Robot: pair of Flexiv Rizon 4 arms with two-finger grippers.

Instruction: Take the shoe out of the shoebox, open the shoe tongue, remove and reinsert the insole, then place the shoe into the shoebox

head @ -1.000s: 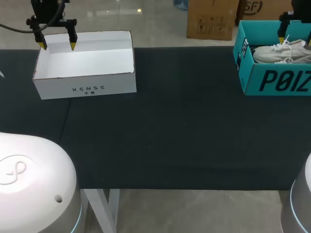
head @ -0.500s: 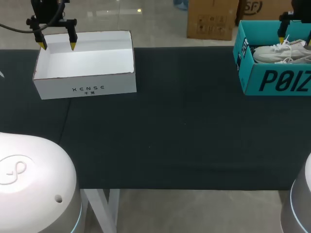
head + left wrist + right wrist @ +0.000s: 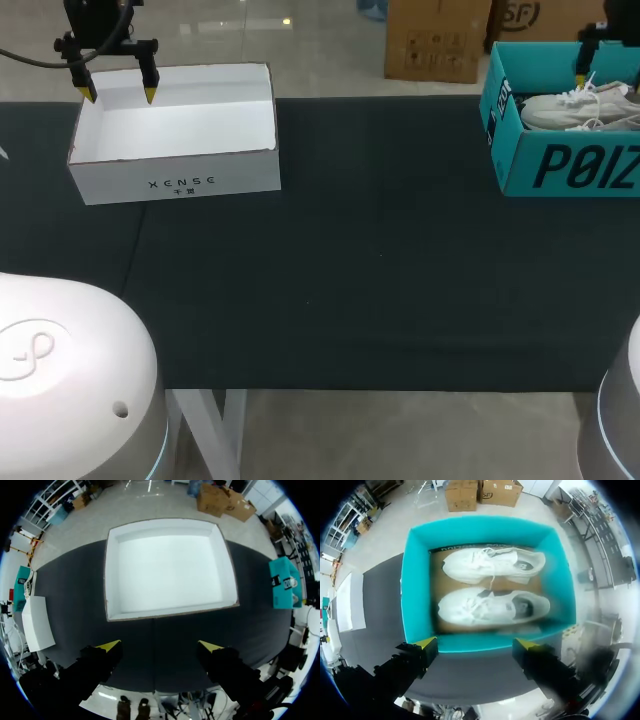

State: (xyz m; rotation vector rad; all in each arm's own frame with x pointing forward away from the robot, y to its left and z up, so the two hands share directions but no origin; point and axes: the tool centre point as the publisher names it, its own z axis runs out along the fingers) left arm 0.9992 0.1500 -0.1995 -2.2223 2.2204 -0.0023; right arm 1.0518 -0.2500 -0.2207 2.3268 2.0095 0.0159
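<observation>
R tool (image 3: 476, 643) wide open, teal shoebox (image 3: 414, 580) just ahead w/ 2 white shoes (image 3: 490, 606) inside; L tool (image 3: 159, 645) wide open too, white box (image 3: 170, 570) ahead on surface (image 3: 75, 605)

dark cloth-covered table (image 3: 380, 260) fills the middle of the frame from left edge to right edge. a seam in the cloth (image 3: 137, 240) runs down at the left. white table legs (image 3: 225, 430) show under the near edge, lower left. grey glossy floor (image 3: 400, 435) runs along the bottom. paler far floor (image 3: 320, 50) across the top, shiny, with a small light reflection (image 3: 287, 21) at upper middle.
</observation>
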